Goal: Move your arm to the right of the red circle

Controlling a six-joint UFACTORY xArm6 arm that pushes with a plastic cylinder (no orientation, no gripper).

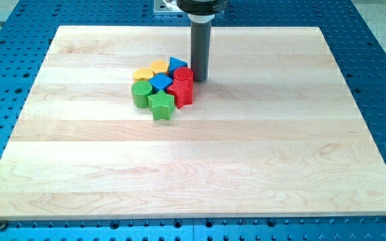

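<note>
The red circle [183, 75] is a short red cylinder at the right side of a tight cluster of blocks on the wooden board [246, 154]. My tip [200, 79] rests on the board just to the right of the red circle, touching or nearly touching it. The dark rod rises straight up to the view's top. A red star [180, 93] lies just below the red circle.
The cluster also holds a blue triangle-like block [177, 65], a blue cube [161, 82], a yellow hexagon [159, 67], a yellow block [143, 74], a green cylinder [141, 94] and a green star [161, 104]. A blue perforated table surrounds the board.
</note>
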